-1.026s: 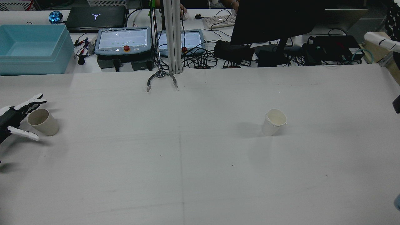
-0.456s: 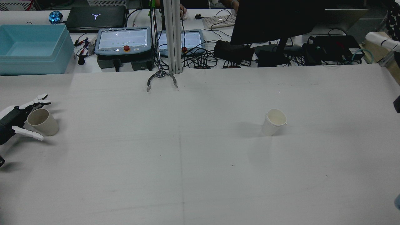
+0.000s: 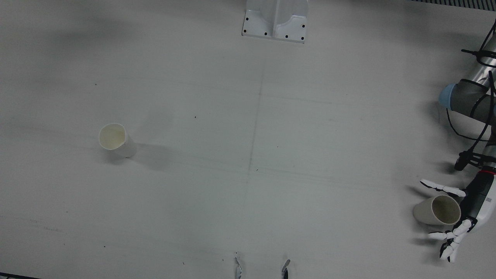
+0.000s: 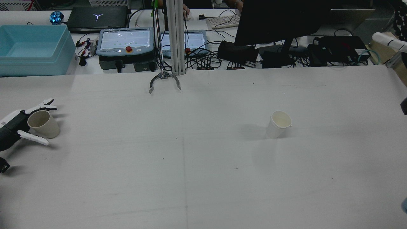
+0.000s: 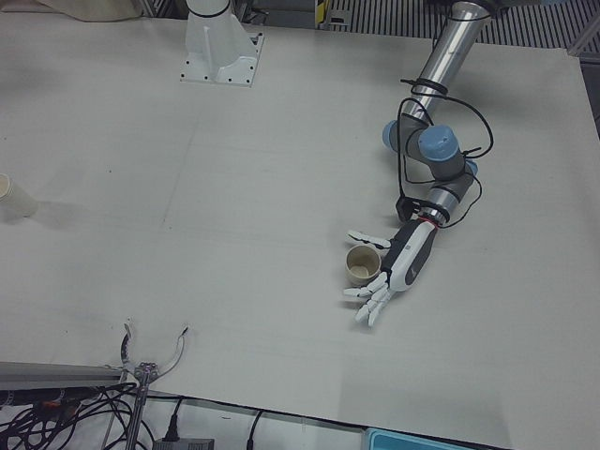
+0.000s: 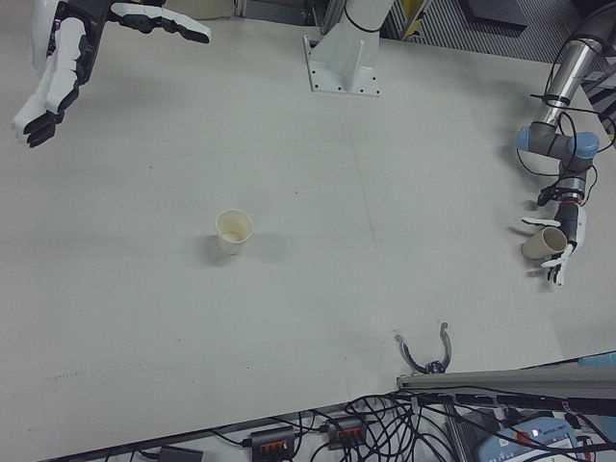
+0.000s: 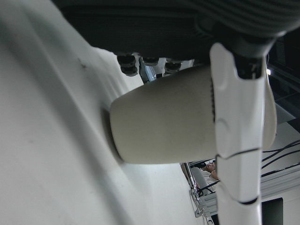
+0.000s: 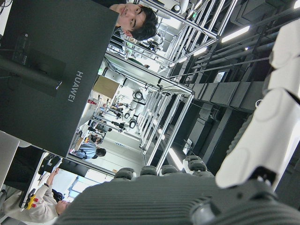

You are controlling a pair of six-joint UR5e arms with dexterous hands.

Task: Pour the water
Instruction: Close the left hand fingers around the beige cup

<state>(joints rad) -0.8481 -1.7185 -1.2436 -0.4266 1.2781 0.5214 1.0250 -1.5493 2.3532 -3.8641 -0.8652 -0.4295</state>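
Note:
A beige cup (image 4: pixel 43 124) stands at the table's left edge; it also shows in the front view (image 3: pixel 436 210) and the left-front view (image 5: pixel 361 265). My left hand (image 4: pixel 19 125) is open, with fingers (image 3: pixel 443 188) on both sides of the cup and the palm close behind it. In the left hand view the cup (image 7: pixel 164 122) fills the frame, with one finger (image 7: pixel 236 122) across it. A white cup (image 4: pixel 279 124) stands upright right of centre, far from both hands. My right hand (image 6: pixel 67 48) is open and raised high, well away from the white cup (image 6: pixel 234 231).
A metal grabber claw (image 4: pixel 164 81) rests at the table's far edge by an aluminium post. Behind it are a blue bin (image 4: pixel 31 47), teach pendants, cables and a monitor (image 4: pixel 279 22). The arm pedestal (image 3: pixel 276 19) stands at the robot side.
My left hand has slid further in around the beige cup, so its fingers now reach along both of its sides. Both cups have stayed put.

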